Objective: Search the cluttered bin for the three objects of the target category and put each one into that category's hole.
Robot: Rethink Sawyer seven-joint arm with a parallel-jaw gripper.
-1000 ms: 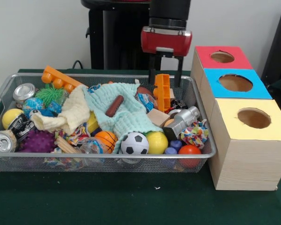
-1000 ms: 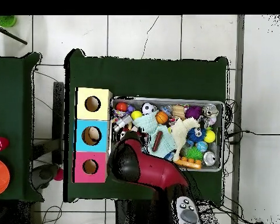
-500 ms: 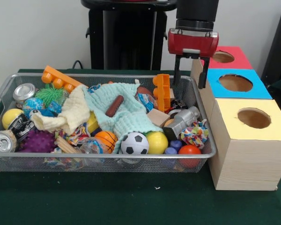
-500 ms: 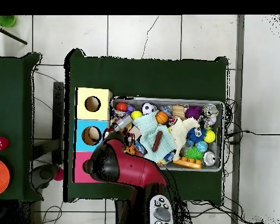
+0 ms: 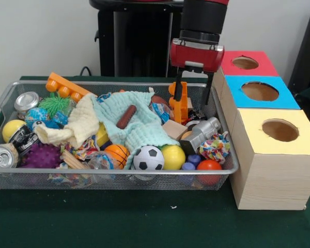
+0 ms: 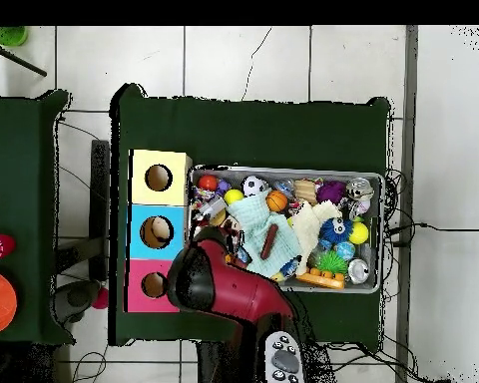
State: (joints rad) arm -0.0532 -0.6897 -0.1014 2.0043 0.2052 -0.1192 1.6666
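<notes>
Over the bin's (image 5: 225,170) back corner we see the gripper (image 5: 194,101), back from the red box (image 5: 246,63), fingers spread and empty, one in front of the orange block (image 5: 179,101) — likely the next pick.

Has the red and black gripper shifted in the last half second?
Yes. In the front view the gripper has moved left from beside the red-topped box and down over the wire-mesh bin.

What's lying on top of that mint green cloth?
A brown sausage-shaped toy rests on the mint green cloth. Whatever lies beneath the cloth is covered.
</notes>
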